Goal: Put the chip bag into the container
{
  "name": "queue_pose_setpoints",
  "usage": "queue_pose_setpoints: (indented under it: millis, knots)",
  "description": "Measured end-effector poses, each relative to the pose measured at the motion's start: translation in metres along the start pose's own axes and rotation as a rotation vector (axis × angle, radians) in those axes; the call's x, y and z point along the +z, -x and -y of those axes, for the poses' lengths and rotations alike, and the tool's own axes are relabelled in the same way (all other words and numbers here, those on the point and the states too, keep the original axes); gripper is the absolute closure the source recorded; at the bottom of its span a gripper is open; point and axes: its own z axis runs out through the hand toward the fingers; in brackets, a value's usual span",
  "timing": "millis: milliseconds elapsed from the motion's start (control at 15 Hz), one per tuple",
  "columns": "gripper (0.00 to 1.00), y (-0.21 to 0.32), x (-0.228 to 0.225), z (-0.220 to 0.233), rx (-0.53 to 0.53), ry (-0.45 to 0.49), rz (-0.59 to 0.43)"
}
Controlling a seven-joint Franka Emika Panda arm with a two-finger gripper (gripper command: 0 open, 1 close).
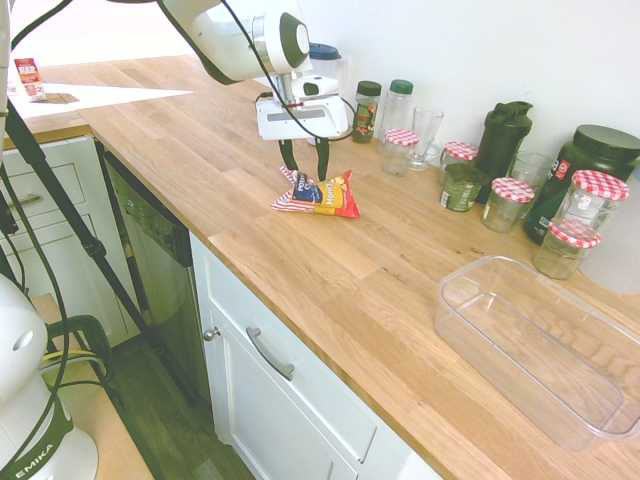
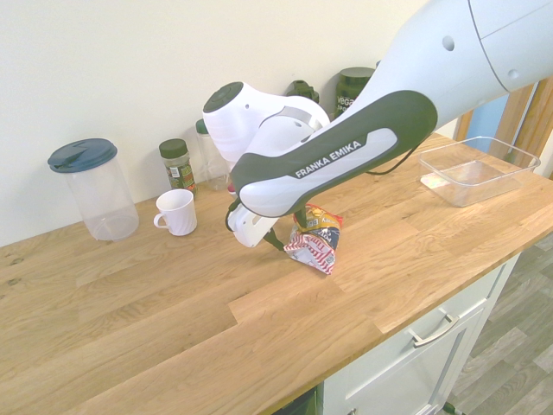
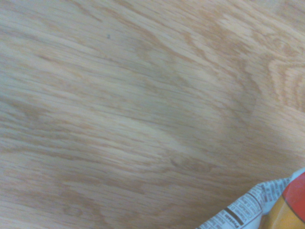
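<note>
The chip bag [image 1: 320,195] lies crinkled on the wooden counter, red-orange and dark blue, its striped end toward the counter's front. My gripper [image 1: 305,160] has come down on the bag's far end, and its dark fingers [image 1: 288,155] stand apart on either side of that end, open. From the other side the chip bag [image 2: 316,238] shows with both fingers [image 2: 275,242] beside it, below the arm. A corner of the chip bag [image 3: 269,210] shows in the wrist view. The container [image 1: 447,300], a clear empty tub, sits far along the counter; its rim [image 2: 449,184] also shows.
Glass jars with red-checked lids [image 1: 510,200], a dark shaker bottle [image 1: 500,135], spice jars [image 1: 367,108] and a drinking glass [image 1: 425,130] line the wall between bag and tub. A white mug [image 2: 177,210] and a blue-lidded pitcher [image 2: 91,186] stand behind the arm.
</note>
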Motion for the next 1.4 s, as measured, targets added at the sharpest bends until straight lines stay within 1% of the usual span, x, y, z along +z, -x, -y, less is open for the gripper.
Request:
queue_pose_setpoints:
  millis: [333, 733, 1133, 1400]
  knots:
    - [1.00, -0.006, 0.008, 0.002, 0.006, 0.010, -0.003]
    - [1.00, -0.011, 0.003, 0.000, 0.014, -0.003, -0.013]
    - [1.00, -0.005, -0.024, -0.016, 0.026, -0.063, -0.044]
    - [1.00, -0.008, -0.060, -0.048, 0.077, -0.123, -0.066]
